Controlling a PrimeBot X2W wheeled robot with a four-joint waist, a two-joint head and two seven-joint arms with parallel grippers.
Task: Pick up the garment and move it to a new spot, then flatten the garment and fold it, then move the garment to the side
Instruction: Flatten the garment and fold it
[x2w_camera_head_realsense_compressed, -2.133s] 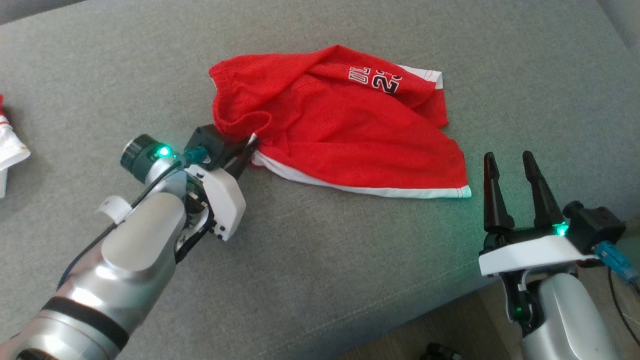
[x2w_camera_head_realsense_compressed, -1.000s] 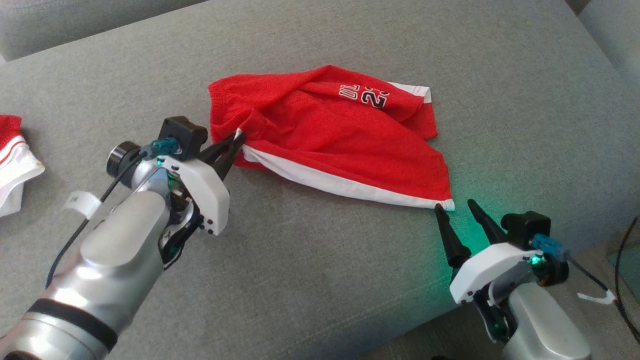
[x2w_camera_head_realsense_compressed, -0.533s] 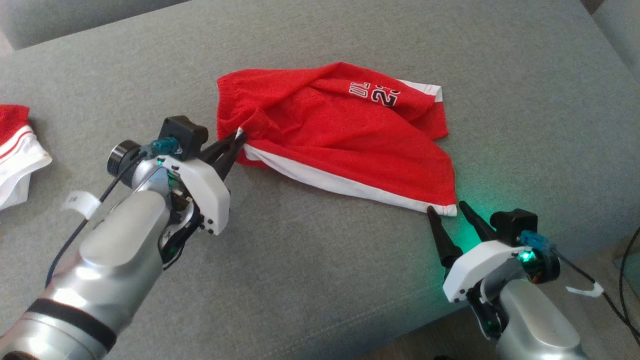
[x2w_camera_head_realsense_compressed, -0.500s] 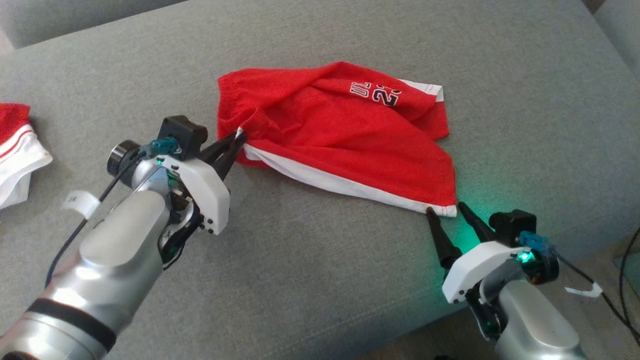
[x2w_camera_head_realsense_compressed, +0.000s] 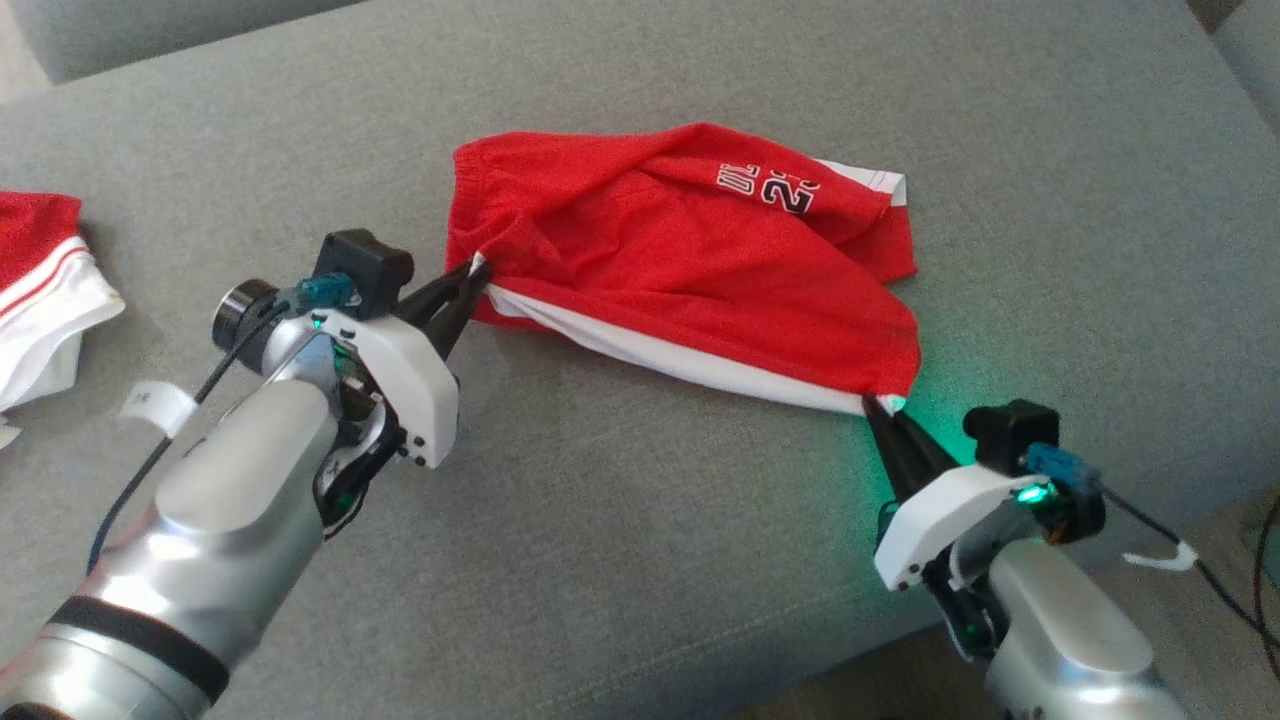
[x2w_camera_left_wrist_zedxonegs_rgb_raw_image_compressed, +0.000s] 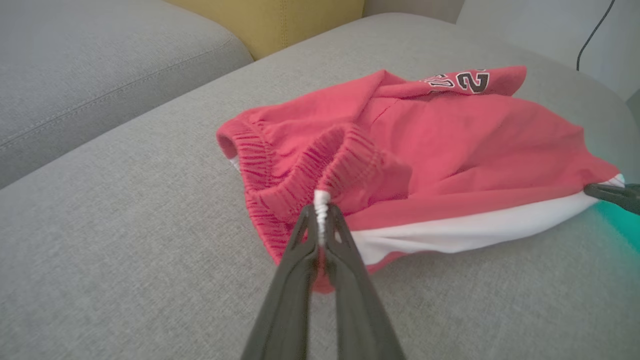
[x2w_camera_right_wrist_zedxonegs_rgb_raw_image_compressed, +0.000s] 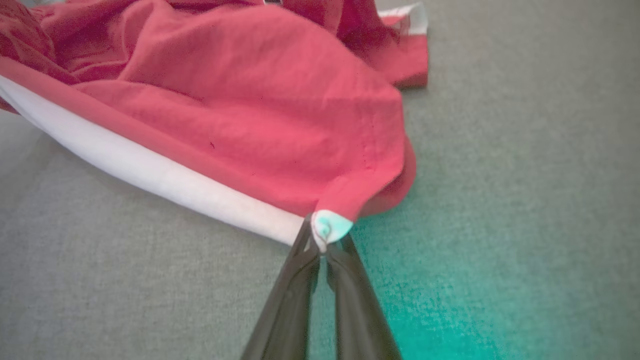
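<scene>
the garment (x2w_camera_head_realsense_compressed: 690, 270) stretches between both pinching grippers' fingers (x2w_camera_head_realsense_compressed: 455, 300) on the sofa (x2w_camera_head_realsense_compressed: 620, 560).

Soft even daylight, faint shadows — green glow (x2w_camera_head_realsense_compressed: 955, 435) on sofa (x2w_camera_head_realsense_compressed: 640, 560); wrist views slightly blurred.

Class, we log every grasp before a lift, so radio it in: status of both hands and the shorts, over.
Left hand shut on shorts waistband. Right hand shut on hem corner. Shorts rumpled on grey cushion. Second garment far left, apart.
</scene>
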